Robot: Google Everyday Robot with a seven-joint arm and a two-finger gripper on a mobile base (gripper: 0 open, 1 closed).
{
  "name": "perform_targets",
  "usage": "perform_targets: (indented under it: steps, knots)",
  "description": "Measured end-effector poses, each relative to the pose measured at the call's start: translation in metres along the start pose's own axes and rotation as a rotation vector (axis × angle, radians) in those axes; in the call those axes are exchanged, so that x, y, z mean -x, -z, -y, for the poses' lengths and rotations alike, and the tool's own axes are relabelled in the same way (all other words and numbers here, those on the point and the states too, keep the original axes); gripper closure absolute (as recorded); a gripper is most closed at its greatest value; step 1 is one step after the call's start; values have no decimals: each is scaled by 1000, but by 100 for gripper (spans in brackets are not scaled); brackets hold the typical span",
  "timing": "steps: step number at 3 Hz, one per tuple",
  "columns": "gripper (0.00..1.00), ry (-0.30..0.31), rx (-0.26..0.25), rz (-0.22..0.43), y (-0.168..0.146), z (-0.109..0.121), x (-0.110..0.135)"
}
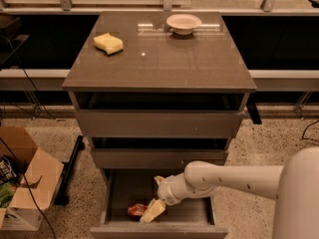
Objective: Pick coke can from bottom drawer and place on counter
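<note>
- Hovering with gripper (152, 212) inside bottom drawer (110, 199), just beside coke can (135, 210); pincer state: open
- Treat as light, slick (dents easily); clamp mid-body

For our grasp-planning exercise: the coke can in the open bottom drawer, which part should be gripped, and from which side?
Grip the coke can across its round body, coming from above: it appears to lie on its side in the bottom drawer, whose walls block sideways approaches. The end effector hangs close beside it inside the drawer.
</note>
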State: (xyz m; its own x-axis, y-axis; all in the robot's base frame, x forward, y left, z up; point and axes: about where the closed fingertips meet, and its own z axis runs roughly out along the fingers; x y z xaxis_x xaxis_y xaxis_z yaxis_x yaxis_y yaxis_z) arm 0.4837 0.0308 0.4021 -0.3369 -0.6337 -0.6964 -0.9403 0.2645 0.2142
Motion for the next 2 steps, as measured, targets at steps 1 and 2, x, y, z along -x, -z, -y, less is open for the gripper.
perform_targets:
  steps: [1,2]
  knots:
    - [0,-26,-22,-27,-31,15,-18]
    - [0,-84,-4,-22,-59,32,-39]
